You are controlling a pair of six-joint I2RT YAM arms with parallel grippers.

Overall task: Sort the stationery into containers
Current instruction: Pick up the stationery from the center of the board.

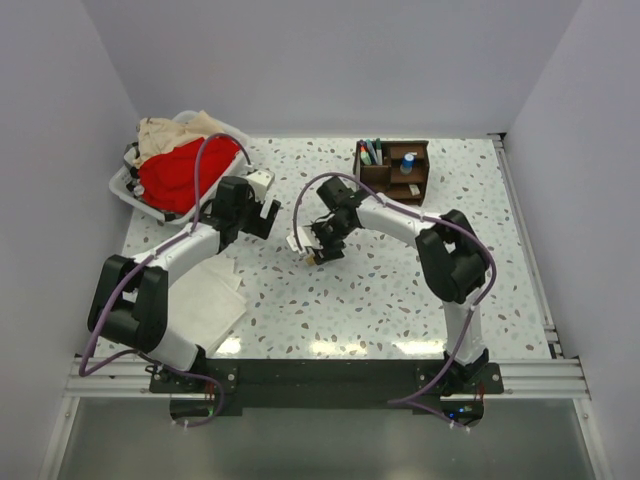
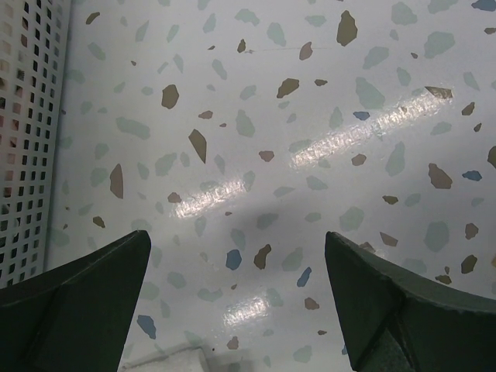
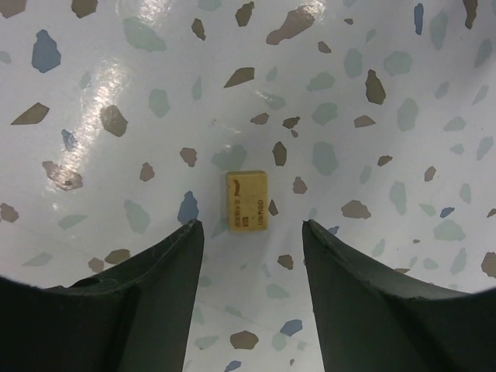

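1. Right jaws: spread apart, clamped on nothing, both dark fingers low in the right wrist view.
2. Between them, just ahead of the tips: a small tan eraser, flat on the table, printed face up, long side running away from the camera, touching neither finger.
3. Around the eraser: speckled table surface, with a bright patch of glare toward the upper left.
4. Left jaws: also wide apart, gripping nothing, bare speckled table between the fingers.
5. At the left edge of the left wrist view: the perforated white wall of a basket, near the left-hand finger. At the bottom edge, a scrap of white – too little shown to tell what.
6. From above: right arm reaching in toward the middle of the table, wrist bent down over the eraser. Left arm stretched toward the far left, its head just beside the basket.
7. Dark brown wooden organizer at the far edge, right of centre, well apart from both jaws. Several pens upright in its far-left compartment, a blue-topped item in a compartment beside them – other contents too small to tell.
8. Basket heaped with red clothes and beige clothes. Folded white cloth flat on the near left of the table, beside the left arm.
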